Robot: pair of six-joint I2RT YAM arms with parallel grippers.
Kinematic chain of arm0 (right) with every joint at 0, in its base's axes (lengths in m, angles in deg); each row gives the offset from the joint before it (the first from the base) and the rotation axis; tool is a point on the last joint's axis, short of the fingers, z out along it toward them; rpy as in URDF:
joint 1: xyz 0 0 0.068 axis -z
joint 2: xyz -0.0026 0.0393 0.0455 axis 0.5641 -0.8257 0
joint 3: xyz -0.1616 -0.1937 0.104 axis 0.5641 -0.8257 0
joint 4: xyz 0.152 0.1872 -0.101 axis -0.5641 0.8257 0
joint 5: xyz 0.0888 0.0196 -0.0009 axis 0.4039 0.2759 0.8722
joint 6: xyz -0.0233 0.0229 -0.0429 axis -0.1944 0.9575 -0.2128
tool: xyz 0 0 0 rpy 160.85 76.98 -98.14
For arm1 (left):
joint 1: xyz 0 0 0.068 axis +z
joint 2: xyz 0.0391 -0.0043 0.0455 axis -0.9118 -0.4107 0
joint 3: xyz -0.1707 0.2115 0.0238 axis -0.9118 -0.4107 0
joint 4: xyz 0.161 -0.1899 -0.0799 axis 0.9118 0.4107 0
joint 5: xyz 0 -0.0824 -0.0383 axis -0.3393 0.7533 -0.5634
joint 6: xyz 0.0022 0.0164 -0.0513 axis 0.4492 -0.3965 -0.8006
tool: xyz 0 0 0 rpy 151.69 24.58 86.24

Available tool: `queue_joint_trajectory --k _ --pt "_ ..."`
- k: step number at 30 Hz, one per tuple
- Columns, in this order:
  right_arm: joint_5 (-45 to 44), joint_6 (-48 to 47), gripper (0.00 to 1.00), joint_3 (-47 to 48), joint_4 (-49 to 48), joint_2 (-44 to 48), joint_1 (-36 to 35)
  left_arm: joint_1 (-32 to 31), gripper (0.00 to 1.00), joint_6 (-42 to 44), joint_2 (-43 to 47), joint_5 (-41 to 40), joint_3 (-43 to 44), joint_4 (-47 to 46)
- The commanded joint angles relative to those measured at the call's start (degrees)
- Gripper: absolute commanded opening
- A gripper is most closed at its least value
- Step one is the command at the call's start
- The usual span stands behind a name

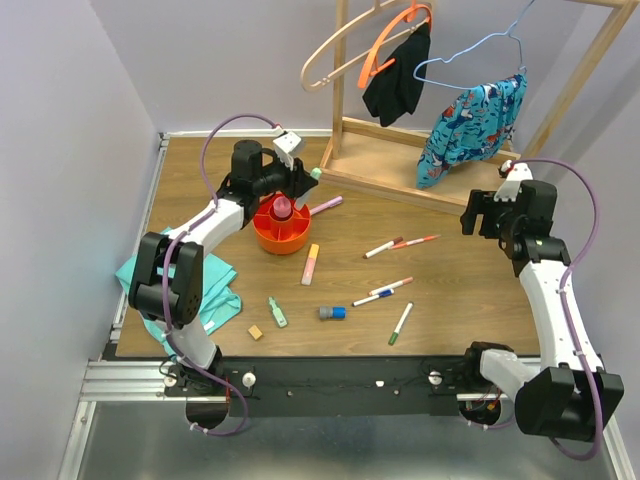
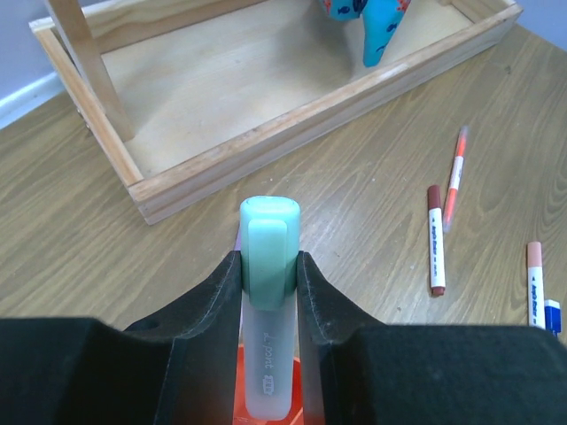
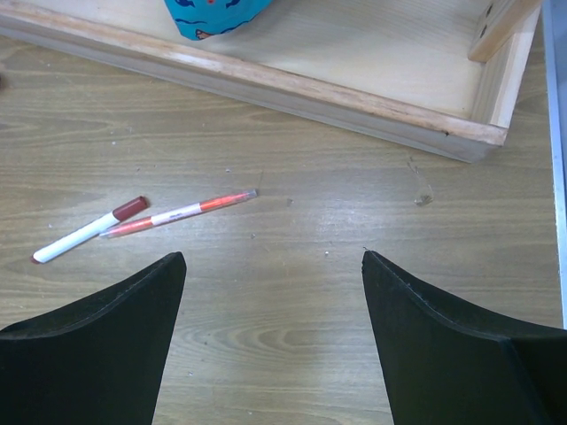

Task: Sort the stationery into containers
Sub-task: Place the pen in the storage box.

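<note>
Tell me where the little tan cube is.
In the top view, the tan cube sits low on the left, between the teal cloth and a green highlighter.

Left arm (image 1: 215, 222) and right arm (image 1: 553, 290): white links, black joints, purple cables (image 1: 240, 118) looping along both; matte black pincer fingers (image 3: 97, 345).

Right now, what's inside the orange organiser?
The organiser holds a pink highlighter upright in its middle. Near compartments look empty; the left end effector, gripping a green highlighter, covers the far ones.

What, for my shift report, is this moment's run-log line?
left jaws: shut on green highlighter, over orange organiser | right jaws: open, empty | table: pens, highlighters loose
</note>
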Motion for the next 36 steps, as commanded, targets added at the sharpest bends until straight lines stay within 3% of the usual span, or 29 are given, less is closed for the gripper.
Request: queue_joint_trajectory --k 1,14,24,31,36 --pt "-0.6 -0.5 0.88 1.3 -0.9 -1.2 0.3 0.2 0.24 0.1 -2.5 2.3 0.5 -2.1" --pt "-0.2 -0.3 0.88 0.8 -1.5 -1.8 0.3 0.6 0.28 4.3 -1.6 2.6 -1.9 1.5" --pt "0.4 0.0 0.88 0.2 -1.3 -0.5 0.3 0.7 0.46 6.5 1.8 2.0 -2.7 4.8" --pt "0.5 0.3 0.88 -0.9 -1.2 1.2 0.3 0.5 0.51 7.1 2.4 1.4 3.0 7.2" --pt "0.3 0.8 0.88 -2.3 -1.5 2.4 0.3 -2.2 0.53 13.9 0.2 0.4 13.5 23.1"
